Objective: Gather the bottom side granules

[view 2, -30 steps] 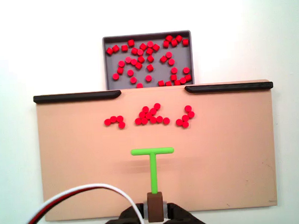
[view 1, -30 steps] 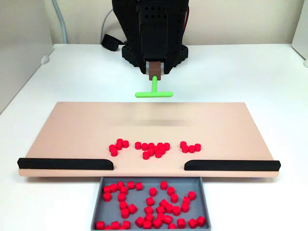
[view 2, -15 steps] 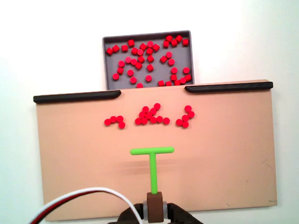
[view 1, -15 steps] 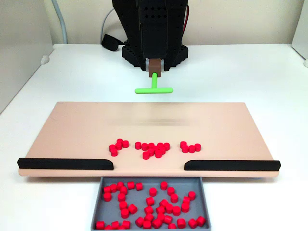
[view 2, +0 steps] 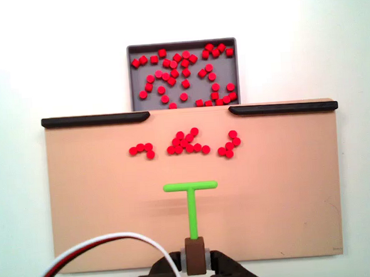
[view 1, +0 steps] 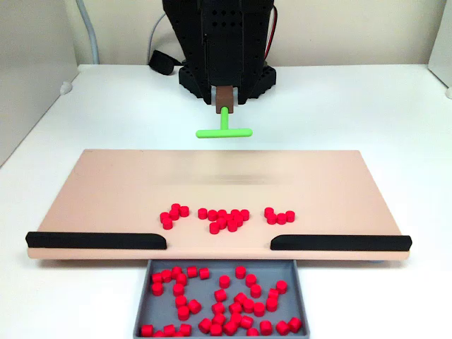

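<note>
Several red granules [view 1: 224,217] [view 2: 185,143] lie in three small clumps on the tan board [view 1: 127,183] [view 2: 94,200], just short of the gap between two black rails. More red granules fill the grey tray [view 1: 141,300] [view 2: 133,79] beyond that gap. My gripper [view 1: 225,97] [view 2: 195,258] is shut on the brown handle of the green T-bar [view 1: 224,129] [view 2: 191,194]. In both fixed views the T-bar hovers over the board's edge nearest the arm, its crossbar well apart from the granules.
Two black rails [view 1: 96,240] [view 1: 340,242] line the board's tray-side edge, leaving a gap at the middle. A red and white cable [view 2: 97,244] curves by the arm's base. A grey wall panel [view 1: 28,63] stands at the left.
The arm has lifted the T-bar slightly. The granules have not moved.
</note>
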### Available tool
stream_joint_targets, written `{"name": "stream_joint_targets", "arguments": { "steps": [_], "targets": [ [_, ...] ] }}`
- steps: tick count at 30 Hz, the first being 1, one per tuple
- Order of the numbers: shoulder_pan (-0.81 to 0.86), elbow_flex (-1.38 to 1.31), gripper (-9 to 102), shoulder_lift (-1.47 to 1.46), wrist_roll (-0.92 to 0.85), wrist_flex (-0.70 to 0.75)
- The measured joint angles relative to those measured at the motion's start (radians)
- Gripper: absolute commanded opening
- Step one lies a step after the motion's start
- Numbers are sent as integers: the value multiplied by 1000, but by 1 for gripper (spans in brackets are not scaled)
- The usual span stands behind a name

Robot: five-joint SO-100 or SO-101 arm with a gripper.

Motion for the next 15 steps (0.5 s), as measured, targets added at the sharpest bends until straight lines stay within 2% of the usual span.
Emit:
{"name": "stream_joint_targets", "arguments": {
  "steps": [15],
  "targets": [
    [-11,0,0,0,-3,-6]
  ]
}}
